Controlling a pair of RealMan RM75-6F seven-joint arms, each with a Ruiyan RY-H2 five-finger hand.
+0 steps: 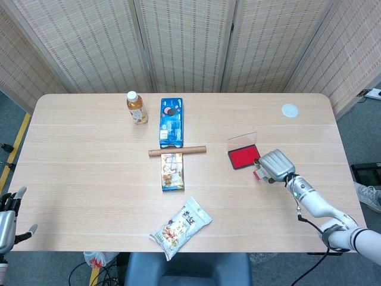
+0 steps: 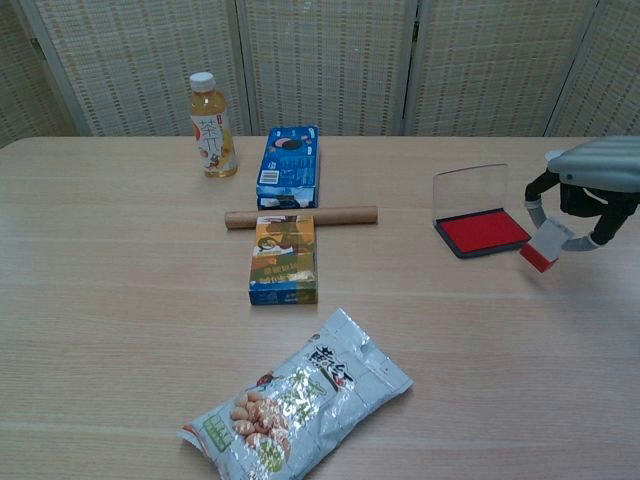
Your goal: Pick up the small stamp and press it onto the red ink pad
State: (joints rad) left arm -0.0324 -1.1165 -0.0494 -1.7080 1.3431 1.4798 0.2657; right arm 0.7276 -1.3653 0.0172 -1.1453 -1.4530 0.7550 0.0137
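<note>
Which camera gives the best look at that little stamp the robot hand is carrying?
The chest view: the small stamp shows whole, tilted, white with a red end, pinched in the right hand beside the red ink pad. In the head view the hand covers most of the stamp.

I'm at a staged test bench, a lab setup: pale wooden table point(image 1: 89, 179) ringed by woven folding screens point(image 1: 178, 42), grey carpet point(image 1: 12, 119) below, cables point(image 1: 89, 274) trailing at my feet, yellow floor tape point(image 1: 18, 140) alongside.
</note>
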